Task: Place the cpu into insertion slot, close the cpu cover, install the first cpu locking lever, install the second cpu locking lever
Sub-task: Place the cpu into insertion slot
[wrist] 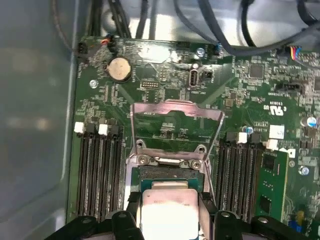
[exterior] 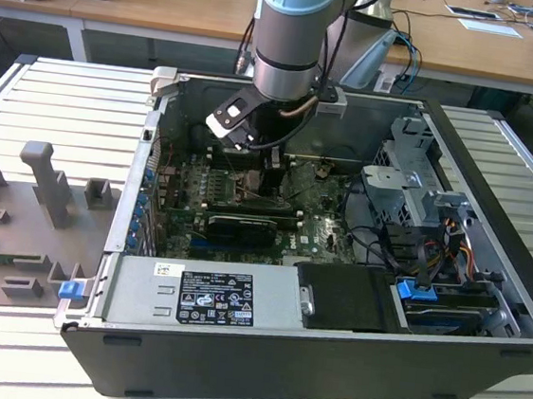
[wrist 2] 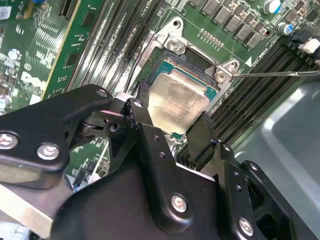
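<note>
The cpu (wrist 2: 177,104) tight between jaws at the insertion slot (wrist 2: 198,54)

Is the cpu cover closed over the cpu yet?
No: in the first wrist view the cpu cover stands swung up, leaving the cpu bare.

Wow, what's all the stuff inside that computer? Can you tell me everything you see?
computer case: one, dark grey, lying open
motherboard: one, green, inside the case
insertion slot: one, silver-rimmed, on the motherboard
cpu: one, silver-beige, at the insertion slot
cpu cover: one, silver, swung up open beside the slot
coin battery: one, silver, on the motherboard
fixture: one, grey, exterior view's left of the case
arm: one, grey and blue, reaching into the case
fingers: two, black, gripping the cpu
</note>
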Motion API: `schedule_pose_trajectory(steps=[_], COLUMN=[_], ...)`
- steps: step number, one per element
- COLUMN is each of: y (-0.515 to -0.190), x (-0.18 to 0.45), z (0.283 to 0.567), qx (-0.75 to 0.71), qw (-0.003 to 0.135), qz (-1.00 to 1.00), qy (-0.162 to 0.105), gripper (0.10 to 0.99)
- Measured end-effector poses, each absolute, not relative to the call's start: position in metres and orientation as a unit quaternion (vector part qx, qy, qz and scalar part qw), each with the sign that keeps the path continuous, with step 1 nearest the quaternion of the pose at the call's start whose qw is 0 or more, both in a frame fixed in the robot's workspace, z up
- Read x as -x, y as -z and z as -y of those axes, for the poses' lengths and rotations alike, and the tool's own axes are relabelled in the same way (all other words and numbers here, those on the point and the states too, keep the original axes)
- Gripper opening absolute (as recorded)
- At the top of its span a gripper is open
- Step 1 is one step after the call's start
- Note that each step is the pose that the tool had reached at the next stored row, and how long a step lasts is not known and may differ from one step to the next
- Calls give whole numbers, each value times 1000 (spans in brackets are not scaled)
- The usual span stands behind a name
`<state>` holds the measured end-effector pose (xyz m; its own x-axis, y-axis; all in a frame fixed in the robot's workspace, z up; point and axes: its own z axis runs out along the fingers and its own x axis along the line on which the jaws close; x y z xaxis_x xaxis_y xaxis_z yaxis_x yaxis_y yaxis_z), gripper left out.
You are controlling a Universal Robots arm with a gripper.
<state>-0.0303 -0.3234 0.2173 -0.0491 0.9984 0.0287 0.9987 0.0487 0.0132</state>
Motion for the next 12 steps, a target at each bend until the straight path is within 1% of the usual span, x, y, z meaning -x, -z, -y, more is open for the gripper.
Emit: schedule_pose_trajectory(steps=[3,6,12], y=[-214,-213,-208], x=[30,30,30], z=[323,321,319], qx=[704,707,707], qw=[4,0,-1], qz=[710,708,708], qy=[14,9,8], gripper=[541,541,541])
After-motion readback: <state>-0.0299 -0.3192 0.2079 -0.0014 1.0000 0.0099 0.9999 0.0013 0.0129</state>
